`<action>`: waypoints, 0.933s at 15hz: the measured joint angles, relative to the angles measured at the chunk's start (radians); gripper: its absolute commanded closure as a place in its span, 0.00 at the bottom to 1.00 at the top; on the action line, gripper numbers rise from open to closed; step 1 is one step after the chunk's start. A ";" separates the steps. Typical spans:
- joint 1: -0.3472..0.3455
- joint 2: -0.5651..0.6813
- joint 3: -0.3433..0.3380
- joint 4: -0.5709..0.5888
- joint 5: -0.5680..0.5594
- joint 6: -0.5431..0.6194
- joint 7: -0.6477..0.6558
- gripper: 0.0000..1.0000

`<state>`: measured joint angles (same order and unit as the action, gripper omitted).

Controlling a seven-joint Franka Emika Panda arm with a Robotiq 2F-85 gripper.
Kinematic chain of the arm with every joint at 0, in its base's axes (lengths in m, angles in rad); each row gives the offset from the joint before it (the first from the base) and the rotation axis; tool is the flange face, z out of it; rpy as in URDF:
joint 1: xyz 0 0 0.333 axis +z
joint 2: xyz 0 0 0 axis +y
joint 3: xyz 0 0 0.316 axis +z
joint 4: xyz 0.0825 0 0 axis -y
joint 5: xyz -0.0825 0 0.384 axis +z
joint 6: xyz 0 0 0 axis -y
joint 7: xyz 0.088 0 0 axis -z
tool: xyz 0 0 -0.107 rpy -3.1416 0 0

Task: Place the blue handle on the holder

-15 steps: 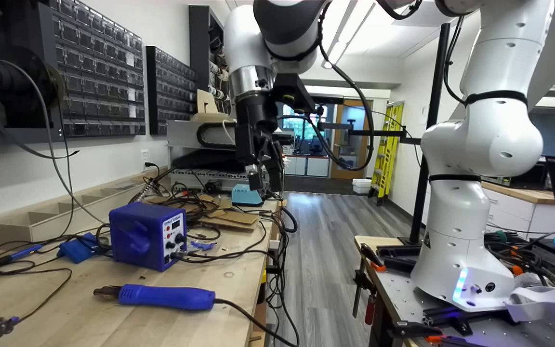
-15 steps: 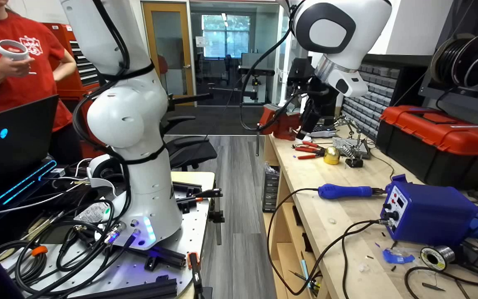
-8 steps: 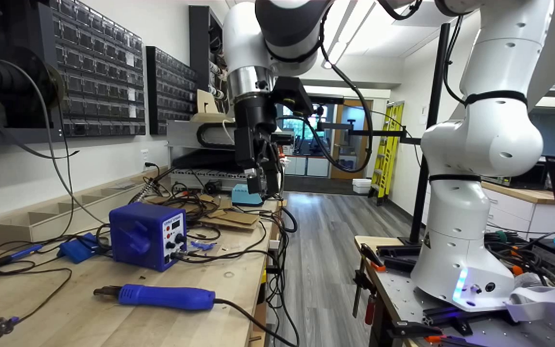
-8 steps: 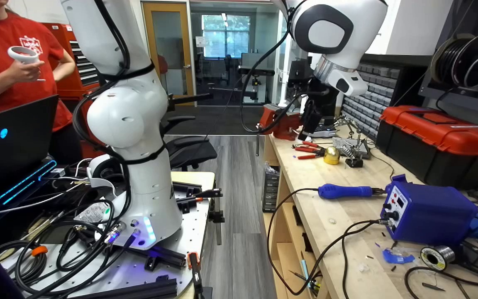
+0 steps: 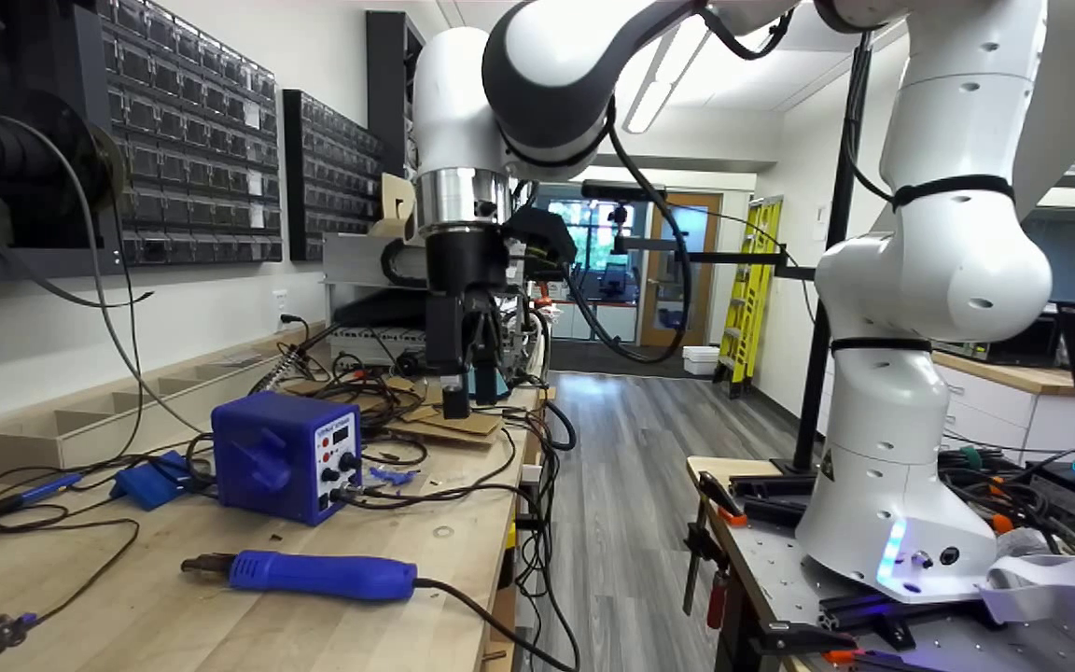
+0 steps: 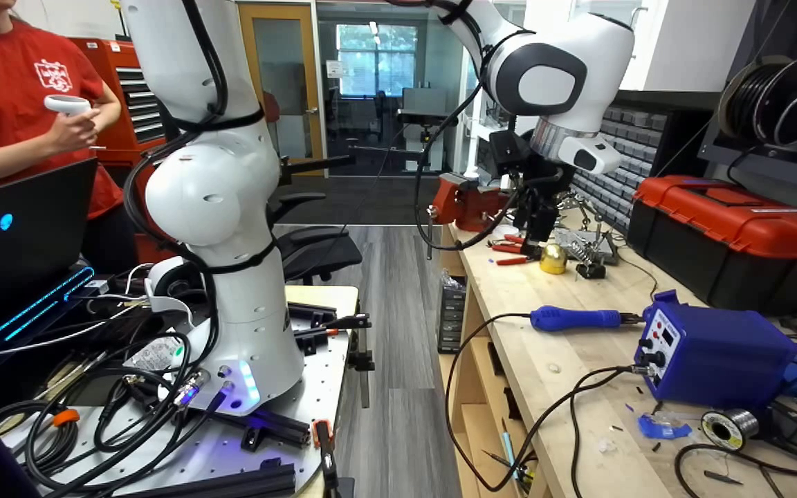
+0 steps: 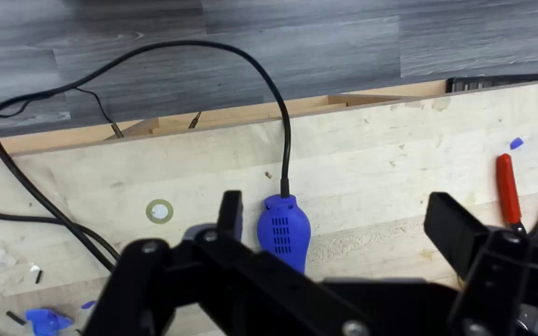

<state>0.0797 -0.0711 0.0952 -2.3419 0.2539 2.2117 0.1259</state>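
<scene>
The blue handle [image 5: 306, 573] lies apart from (and lower than) the gripper [image 7: 336, 217].

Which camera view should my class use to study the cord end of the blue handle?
The wrist view: that end of the blue handle looks largest there, its slots and cord plain, though the tool hides the other end. Both exterior views show the whole handle, that end smaller.

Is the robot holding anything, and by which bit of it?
Nothing: the open gripper hangs above the table, and the blue handle lies there untouched.
</scene>
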 measured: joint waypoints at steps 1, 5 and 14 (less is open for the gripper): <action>0.001 0.018 0.005 0.000 -0.017 0.037 -0.009 0.00; 0.012 0.089 0.014 0.006 -0.081 0.157 -0.026 0.00; 0.021 0.182 0.017 0.040 -0.133 0.234 -0.035 0.00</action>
<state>0.1008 0.1109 0.1126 -2.3017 0.1204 2.4458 0.0912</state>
